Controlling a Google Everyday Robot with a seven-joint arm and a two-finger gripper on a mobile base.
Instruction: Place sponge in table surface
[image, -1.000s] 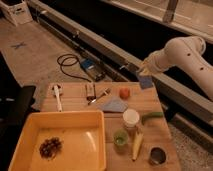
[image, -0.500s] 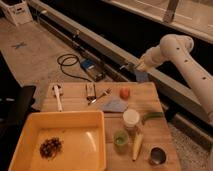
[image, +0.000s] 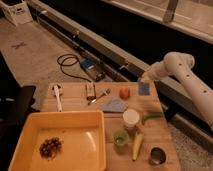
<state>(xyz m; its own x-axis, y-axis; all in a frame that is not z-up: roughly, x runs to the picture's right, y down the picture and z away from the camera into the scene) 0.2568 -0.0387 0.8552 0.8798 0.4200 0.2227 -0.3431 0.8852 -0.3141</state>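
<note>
The sponge (image: 144, 89) is a small blue square block at the far right edge of the wooden table surface (image: 75, 91). I cannot tell whether it rests on the planks or hangs above them. My gripper (image: 145, 78) is at the end of the white arm (image: 176, 64), which reaches in from the right. The gripper is directly above the sponge and holding its top.
A big yellow tray (image: 30, 127) holding a dark clump fills the near left. A grey-blue cloth (image: 114, 105), a red object (image: 124, 93), a white-lidded cup (image: 131, 118), a green cup (image: 120, 138), a long yellow item (image: 137, 145) and a metal cup (image: 157, 156) stand around.
The arm has swung left and its elbow has come down. The gripper has moved down over the table's far right edge, and the sponge now shows just below it.
</note>
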